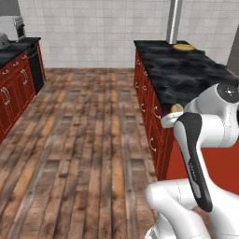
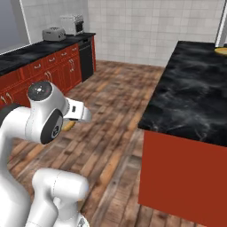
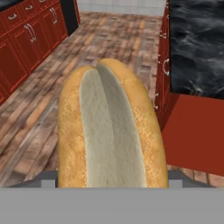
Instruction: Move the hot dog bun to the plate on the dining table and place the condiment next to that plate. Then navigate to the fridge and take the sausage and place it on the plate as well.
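Observation:
The hot dog bun [image 3: 111, 131] is tan with its pale split side facing the hand camera, and it hangs in the air over the wooden floor. My gripper [image 1: 175, 112] is shut on it, and the bun hides the fingertips. A sliver of the bun [image 1: 176, 108] shows by the hand at the near corner of the dining table [image 1: 186, 74], and the bun [image 2: 68, 125] peeks out under the hand. The yellow plate [image 1: 184, 47] lies at the far end of the black marble top; its edge [image 2: 221, 51] also shows. The condiment, fridge and sausage are out of view.
Red wall cabinets with a black top [image 2: 40, 62] run along the left, carrying a toaster [image 2: 53, 33] and a second appliance [image 2: 73, 24]. A black appliance front [image 2: 86, 57] sits in that run. Open wooden floor [image 1: 84, 140] lies between the cabinets and the island's red base [image 2: 177, 177].

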Controlling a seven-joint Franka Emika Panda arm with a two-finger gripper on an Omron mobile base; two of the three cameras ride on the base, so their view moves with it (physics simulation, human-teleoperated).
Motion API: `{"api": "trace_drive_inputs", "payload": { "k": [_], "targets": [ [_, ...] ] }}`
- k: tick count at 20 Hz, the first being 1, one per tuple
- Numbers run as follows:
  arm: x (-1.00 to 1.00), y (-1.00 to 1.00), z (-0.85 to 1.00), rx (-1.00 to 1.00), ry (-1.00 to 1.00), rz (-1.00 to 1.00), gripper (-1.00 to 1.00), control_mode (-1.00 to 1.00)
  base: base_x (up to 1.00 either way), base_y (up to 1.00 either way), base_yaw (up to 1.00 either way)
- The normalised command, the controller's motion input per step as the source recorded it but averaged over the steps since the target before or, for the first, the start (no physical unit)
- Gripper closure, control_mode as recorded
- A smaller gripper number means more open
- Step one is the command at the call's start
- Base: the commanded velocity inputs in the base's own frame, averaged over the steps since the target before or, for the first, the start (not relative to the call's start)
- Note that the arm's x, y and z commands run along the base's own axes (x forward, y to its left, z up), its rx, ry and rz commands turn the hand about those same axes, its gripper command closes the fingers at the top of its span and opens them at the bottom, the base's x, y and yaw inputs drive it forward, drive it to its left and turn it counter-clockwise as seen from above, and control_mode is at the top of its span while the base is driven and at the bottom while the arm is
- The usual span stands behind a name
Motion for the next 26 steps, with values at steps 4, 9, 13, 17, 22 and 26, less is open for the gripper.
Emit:
{"api": "trace_drive_inputs", "payload": {
  "k": [4,9,13,17,22,26],
  "targets": [
    [0.0,0.0,0.0,0.0,0.0,0.0,1.0,1.0,0.12,-1.0,-0.05],
    [0.0,0.0,0.0,0.0,0.0,0.0,1.0,1.0,0.04,-1.0,-0.07],
    [0.0,0.0,0.0,0.0,0.0,0.0,1.0,1.0,0.0,-1.0,-0.06],
    [0.0,0.0,0.0,0.0,0.0,0.0,1.0,1.0,0.01,-1.0,-0.04],
    [0.0,0.0,0.0,0.0,0.0,0.0,1.0,1.0,0.16,-1.0,-0.02],
    [0.0,0.0,0.0,0.0,0.0,0.0,1.0,1.0,0.36,-1.0,0.0]
  ]
}}
